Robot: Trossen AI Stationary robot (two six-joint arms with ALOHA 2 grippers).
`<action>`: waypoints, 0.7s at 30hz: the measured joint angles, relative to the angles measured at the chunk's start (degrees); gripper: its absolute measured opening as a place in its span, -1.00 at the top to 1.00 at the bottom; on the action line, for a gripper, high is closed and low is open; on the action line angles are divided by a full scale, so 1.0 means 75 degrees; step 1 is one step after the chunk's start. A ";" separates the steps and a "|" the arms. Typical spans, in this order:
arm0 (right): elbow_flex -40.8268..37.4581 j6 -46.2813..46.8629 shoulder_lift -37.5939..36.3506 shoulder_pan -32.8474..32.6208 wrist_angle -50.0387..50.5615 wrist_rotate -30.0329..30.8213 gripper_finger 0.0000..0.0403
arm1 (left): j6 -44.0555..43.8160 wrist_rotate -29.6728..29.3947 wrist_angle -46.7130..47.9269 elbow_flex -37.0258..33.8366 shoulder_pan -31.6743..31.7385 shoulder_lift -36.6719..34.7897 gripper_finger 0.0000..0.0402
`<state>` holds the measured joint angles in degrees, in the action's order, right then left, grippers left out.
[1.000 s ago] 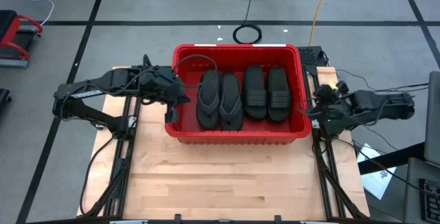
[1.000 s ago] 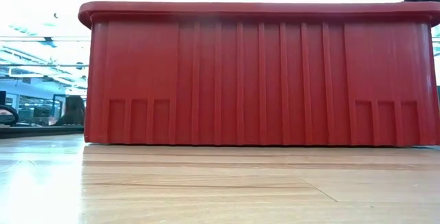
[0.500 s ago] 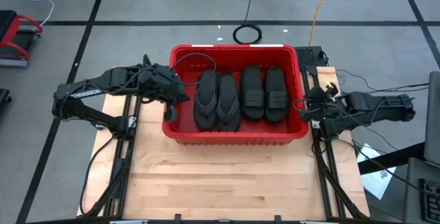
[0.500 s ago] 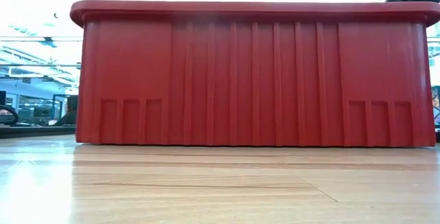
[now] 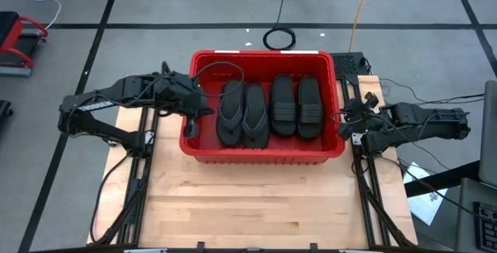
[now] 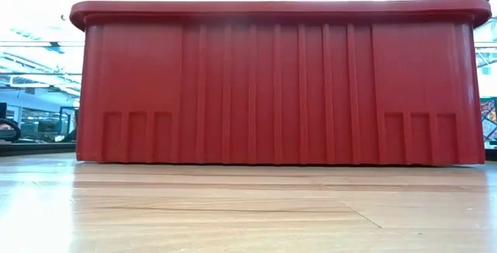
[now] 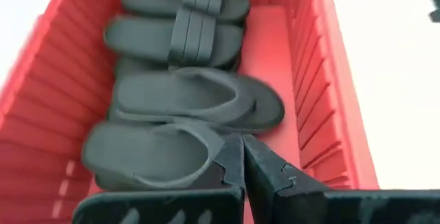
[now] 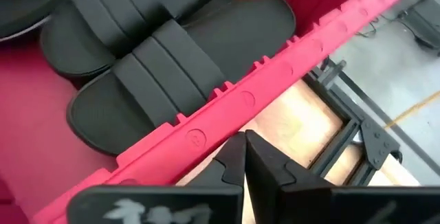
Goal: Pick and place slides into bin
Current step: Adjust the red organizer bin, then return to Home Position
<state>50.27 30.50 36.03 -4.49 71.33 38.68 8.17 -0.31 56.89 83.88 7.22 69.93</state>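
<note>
Your left pincer [image 5: 189, 121], fingers pressed together and empty, hangs over the bin's [image 5: 261, 151] left wall; your right pincer [image 5: 347, 123], likewise closed, sits at its right rim. Four matte black slides lie inside, side by side, long axes front to back: two flip-flops [image 5: 244, 113], two banded sandals [image 5: 297, 107].

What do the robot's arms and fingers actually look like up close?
Both arms are black, jointed struts with thin black cables looping along them. The left gripper and right gripper each end in two flat, dark, wedge-shaped fingers with small notched, puzzle-like edges. Pale markings show on both grippers.
</note>
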 joint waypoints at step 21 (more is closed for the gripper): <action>-0.0051 -0.3245 -0.0200 -0.0017 -0.7081 -0.2827 1.00 | -0.1564 0.2248 -0.7400 -0.4639 0.0978 -0.3302 1.00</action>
<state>49.88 6.16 34.53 -4.62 18.22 17.48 -3.57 16.55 1.39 49.09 14.56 45.17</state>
